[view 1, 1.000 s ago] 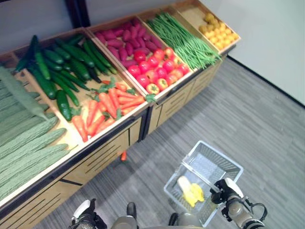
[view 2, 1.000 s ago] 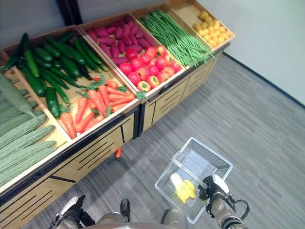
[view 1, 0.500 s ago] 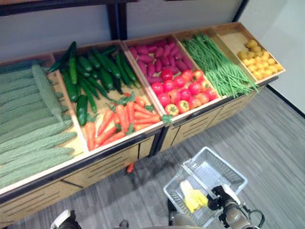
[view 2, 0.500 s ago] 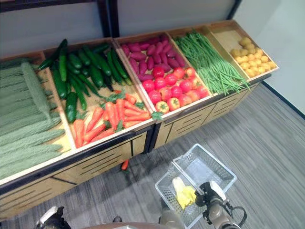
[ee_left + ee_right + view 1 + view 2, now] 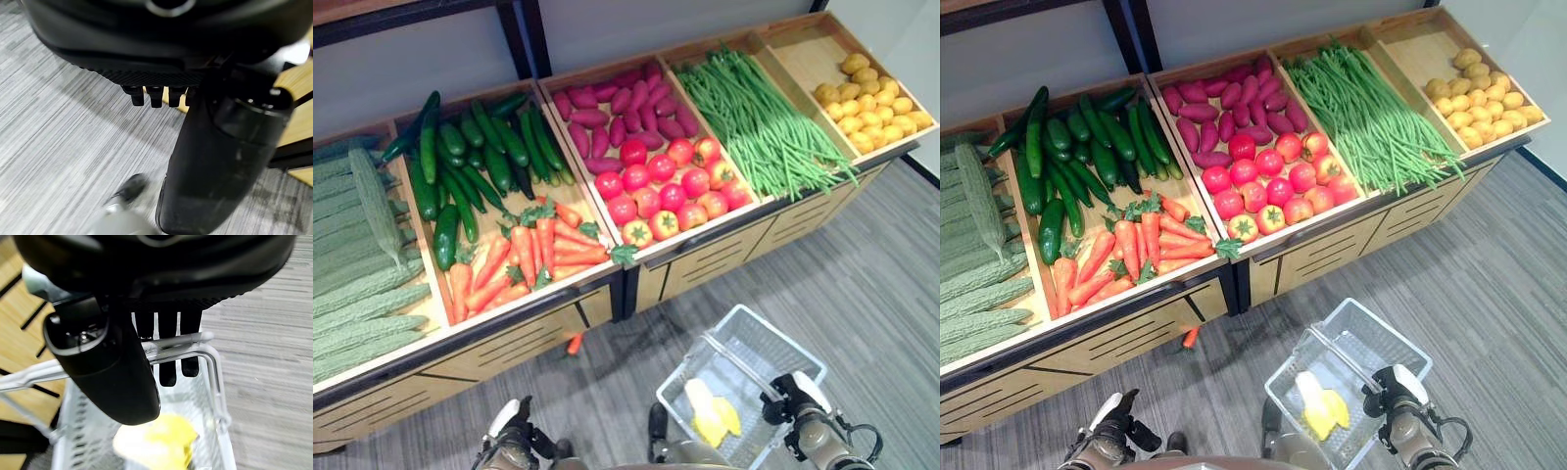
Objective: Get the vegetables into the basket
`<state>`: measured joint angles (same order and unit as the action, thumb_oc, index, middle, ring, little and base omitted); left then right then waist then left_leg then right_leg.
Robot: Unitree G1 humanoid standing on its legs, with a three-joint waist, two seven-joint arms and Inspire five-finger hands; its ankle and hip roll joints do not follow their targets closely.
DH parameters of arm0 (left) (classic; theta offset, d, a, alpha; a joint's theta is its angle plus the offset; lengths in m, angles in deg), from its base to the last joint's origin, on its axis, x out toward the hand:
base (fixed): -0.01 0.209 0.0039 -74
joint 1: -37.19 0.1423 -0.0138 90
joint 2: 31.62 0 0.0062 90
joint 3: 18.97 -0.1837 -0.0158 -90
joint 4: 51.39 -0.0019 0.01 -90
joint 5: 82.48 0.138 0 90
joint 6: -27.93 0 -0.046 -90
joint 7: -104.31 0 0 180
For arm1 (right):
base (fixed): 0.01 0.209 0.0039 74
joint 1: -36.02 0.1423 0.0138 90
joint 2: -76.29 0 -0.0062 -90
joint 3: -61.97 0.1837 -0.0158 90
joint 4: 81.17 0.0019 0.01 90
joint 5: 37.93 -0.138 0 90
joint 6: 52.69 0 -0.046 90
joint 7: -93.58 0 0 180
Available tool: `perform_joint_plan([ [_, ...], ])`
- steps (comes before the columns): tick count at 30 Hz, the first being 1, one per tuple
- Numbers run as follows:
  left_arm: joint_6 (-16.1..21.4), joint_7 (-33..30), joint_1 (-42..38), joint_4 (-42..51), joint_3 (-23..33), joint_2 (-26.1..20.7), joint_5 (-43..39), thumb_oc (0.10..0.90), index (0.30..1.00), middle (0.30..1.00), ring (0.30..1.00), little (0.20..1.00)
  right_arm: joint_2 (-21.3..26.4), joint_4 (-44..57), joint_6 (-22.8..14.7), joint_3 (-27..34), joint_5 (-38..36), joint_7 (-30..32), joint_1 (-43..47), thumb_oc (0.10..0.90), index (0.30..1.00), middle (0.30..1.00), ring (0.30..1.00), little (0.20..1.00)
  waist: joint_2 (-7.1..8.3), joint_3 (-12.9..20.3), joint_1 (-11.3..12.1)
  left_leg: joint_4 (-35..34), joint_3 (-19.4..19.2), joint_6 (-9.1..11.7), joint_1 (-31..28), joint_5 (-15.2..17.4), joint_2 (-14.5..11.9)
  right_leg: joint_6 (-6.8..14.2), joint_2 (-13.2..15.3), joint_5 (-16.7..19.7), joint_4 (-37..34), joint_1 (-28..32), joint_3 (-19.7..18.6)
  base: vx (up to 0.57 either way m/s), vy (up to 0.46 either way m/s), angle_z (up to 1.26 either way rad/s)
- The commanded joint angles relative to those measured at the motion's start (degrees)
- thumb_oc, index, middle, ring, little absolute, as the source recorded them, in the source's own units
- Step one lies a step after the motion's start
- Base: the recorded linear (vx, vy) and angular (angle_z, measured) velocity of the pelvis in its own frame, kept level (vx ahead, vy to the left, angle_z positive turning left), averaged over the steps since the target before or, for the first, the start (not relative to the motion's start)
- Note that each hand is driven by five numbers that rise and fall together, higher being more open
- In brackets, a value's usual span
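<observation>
A white wire basket (image 5: 736, 315) hangs low over the floor at the lower right, with a yellow vegetable (image 5: 710, 419) lying in it. My right hand (image 5: 795, 403) is at its near side; in the right wrist view its fingers (image 5: 168, 347) curl round the basket's handle (image 5: 195, 339). My left hand (image 5: 514, 433) hangs at the lower left over the floor, fingers relaxed and holding nothing. On the stand ahead lie carrots (image 5: 533, 257), cucumbers (image 5: 475, 157), tomatoes (image 5: 671, 186) and green beans (image 5: 759, 117).
The long wooden stand (image 5: 705, 264) also holds bitter gourds (image 5: 357, 264) at the left, purple sweet potatoes (image 5: 607, 108) and yellow potatoes (image 5: 871, 98) at the right. One carrot (image 5: 574, 344) lies on the grey floor under the stand's front edge.
The camera has swung, so the stand now lies squarer across the view. The basket stays in my right hand and the vegetables have not moved.
</observation>
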<state>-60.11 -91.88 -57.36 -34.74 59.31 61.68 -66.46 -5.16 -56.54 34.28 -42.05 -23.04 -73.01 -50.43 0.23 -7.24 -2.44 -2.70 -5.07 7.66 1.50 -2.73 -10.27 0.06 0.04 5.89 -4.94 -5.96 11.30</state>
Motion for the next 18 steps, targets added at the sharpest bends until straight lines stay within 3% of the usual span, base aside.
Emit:
perform_joint_plan([
  [1,-0.6,-2.1,1.5,-0.7,-0.4,-5.1,-1.4,0.900,1.000,1.000,1.000,1.000,2.4,1.1,-1.5,1.8,-0.3,2.5,0.8,0.400,0.300,0.300,0.300,0.300,2.61,1.2,1.2,-1.7,2.9,-2.3,-0.9,-0.2,1.5,9.2,9.5,-0.2,6.5,-1.8,-1.9,0.01,0.109,0.15],
  [6,-0.5,-2.4,1.5,-1.3,0.7,-4.9,-2.6,0.900,1.000,1.000,1.000,1.000,1.0,-2.1,-1.0,2.0,0.0,2.3,0.5,0.400,0.300,0.300,0.300,0.300,3.23,1.4,1.6,-2.3,3.1,-2.9,-1.6,0.9,2.6,10.2,10.8,1.1,5.5,-0.7,-1.3,0.00,0.107,0.10],
  [9,-0.1,-4.2,1.2,-1.0,4.8,-5.1,-8.0,0.900,1.000,1.000,1.000,1.000,-0.8,-5.1,-0.5,2.0,0.2,2.4,0.4,0.400,0.300,0.300,0.300,0.300,4.08,1.6,2.5,-2.3,3.4,-3.1,-1.5,1.5,3.4,10.8,11.8,2.1,4.4,-0.2,-1.0,-0.02,0.086,0.03],
  [12,1.4,-8.1,0.7,-1.0,14.0,-5.7,-20.1,0.900,1.000,1.000,1.000,1.000,-2.1,-6.9,0.1,2.3,0.8,2.4,-0.4,0.400,0.300,0.300,0.300,0.300,4.87,1.9,3.1,-2.3,3.7,-3.1,-1.8,1.8,3.7,11.1,12.3,2.6,3.6,0.7,-0.4,0.01,0.052,0.07],
  [13,4.1,-11.7,-0.3,-1.6,24.5,-7.1,-33.0,0.900,1.000,1.000,1.000,1.000,-3.1,-8.7,0.6,3.1,1.0,2.4,-1.0,0.400,0.300,0.300,0.300,0.300,5.37,2.4,3.5,-2.3,3.7,-2.8,-2.5,2.3,3.7,11.3,12.4,2.6,2.8,1.8,-0.2,0.02,0.033,0.12],
  [14,4.1,-11.7,-0.3,-1.7,24.6,-7.1,-33.0,0.900,1.000,1.000,1.000,1.000,-3.2,-8.7,0.6,3.1,1.0,2.4,-1.0,0.400,0.300,0.300,0.300,0.300,5.46,2.5,3.4,-2.3,3.8,-2.9,-2.3,2.2,3.8,11.3,12.5,2.8,2.7,1.7,-0.2,0.04,0.025,0.10],
  [15,6.3,-14.0,-0.7,-1.9,31.5,-9.0,-41.6,0.900,1.000,1.000,1.000,1.000,-3.2,-9.2,1.0,3.6,1.1,2.1,-1.5,0.400,0.300,0.300,0.300,0.300,5.62,3.0,3.6,-2.3,3.7,-2.7,-2.8,2.6,3.6,11.3,12.4,2.7,2.3,2.4,0.0,0.01,0.011,0.06],
  [18,8.3,-14.8,-0.3,-2.7,37.7,-11.5,-49.3,0.900,1.000,1.000,1.000,1.000,-2.8,-9.6,1.5,3.7,1.0,1.3,-2.2,0.400,0.300,0.300,0.300,0.300,5.74,3.8,3.4,-2.3,3.5,-2.4,-2.7,2.5,3.7,11.4,12.6,2.9,1.5,2.8,0.2,0.00,0.016,0.04],
])
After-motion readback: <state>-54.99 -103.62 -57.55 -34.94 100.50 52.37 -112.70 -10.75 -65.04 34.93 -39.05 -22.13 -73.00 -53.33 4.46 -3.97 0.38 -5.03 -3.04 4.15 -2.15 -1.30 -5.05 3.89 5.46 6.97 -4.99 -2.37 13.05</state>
